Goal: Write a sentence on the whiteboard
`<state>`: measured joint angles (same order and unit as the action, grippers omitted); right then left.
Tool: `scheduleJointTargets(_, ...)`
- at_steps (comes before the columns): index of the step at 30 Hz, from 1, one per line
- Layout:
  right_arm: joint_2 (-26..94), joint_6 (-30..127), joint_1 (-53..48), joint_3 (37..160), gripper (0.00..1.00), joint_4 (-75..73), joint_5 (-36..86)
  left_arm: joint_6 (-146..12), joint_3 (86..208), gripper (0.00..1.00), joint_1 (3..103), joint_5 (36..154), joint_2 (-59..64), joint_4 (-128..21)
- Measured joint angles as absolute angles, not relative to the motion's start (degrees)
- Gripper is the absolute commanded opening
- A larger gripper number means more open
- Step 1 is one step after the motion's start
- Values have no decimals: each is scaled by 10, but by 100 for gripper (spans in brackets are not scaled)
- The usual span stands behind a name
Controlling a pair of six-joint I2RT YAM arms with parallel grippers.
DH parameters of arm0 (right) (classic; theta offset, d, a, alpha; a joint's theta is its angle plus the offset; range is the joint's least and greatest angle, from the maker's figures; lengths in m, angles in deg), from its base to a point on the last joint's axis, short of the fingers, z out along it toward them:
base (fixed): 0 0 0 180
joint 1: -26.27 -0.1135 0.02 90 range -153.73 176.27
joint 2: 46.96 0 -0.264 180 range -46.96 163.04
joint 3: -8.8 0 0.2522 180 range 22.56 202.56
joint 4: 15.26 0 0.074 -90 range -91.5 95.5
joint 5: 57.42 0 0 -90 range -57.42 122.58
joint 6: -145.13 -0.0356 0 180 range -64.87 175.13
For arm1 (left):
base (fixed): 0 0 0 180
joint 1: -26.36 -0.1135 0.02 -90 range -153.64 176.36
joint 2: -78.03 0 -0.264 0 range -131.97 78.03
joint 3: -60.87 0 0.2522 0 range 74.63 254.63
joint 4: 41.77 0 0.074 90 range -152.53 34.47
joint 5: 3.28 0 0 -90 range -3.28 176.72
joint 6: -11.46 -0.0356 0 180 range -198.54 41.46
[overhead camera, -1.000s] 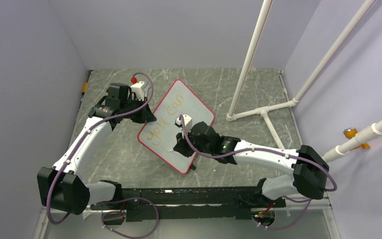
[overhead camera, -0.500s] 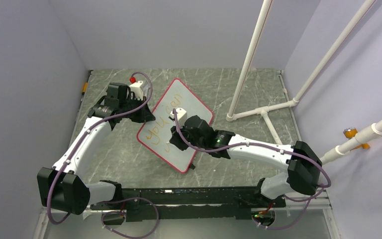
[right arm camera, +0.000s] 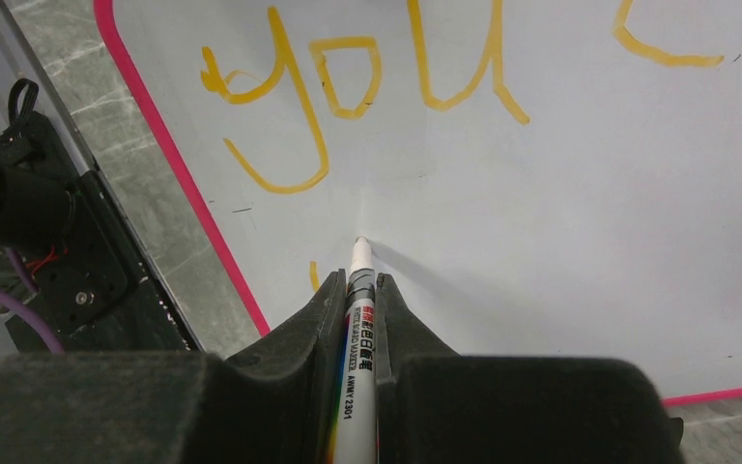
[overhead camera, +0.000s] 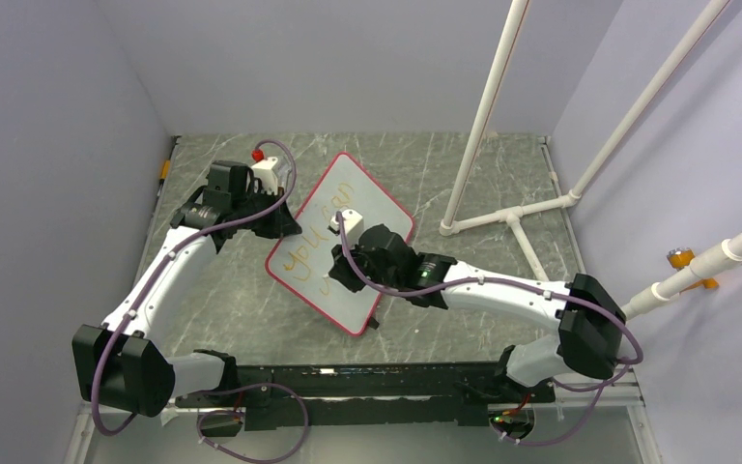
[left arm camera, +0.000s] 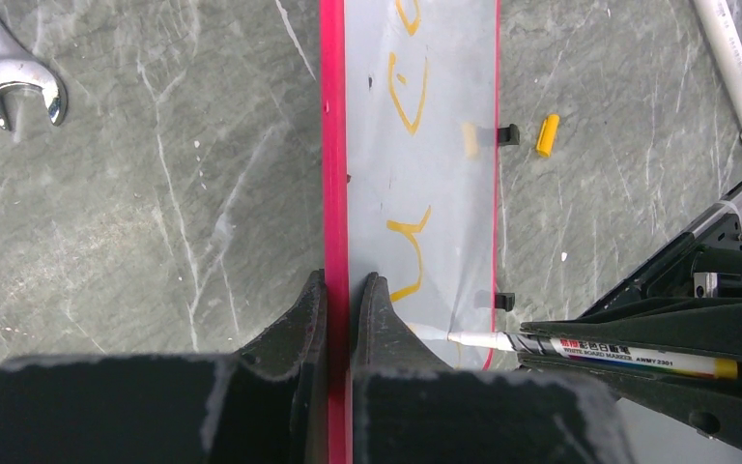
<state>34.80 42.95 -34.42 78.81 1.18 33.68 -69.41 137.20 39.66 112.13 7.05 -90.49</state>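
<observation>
The whiteboard, white with a red-pink frame, is held tilted mid-table. My left gripper is shut on its left frame edge; one finger is on each side of the edge. The sentence reads "you can" in orange on one line. Below it is a short orange stroke. My right gripper is shut on a white whiteboard marker. The marker's tip rests on the board below "you". The marker also shows in the left wrist view.
A steel wrench lies on the grey table left of the board. An orange cap lies to the board's right. A white pipe frame stands at back right. A black rail runs along the near edge.
My right gripper moved up and a little farther along the board with the marker. The left gripper kept its hold on the frame.
</observation>
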Motion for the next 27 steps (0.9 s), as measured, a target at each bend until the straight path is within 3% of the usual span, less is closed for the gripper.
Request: scheduleJointTargets(27, 289, 402, -371, 679, 0, -14, 373, -694, 1371, 0, 397, 1121, 70, -904)
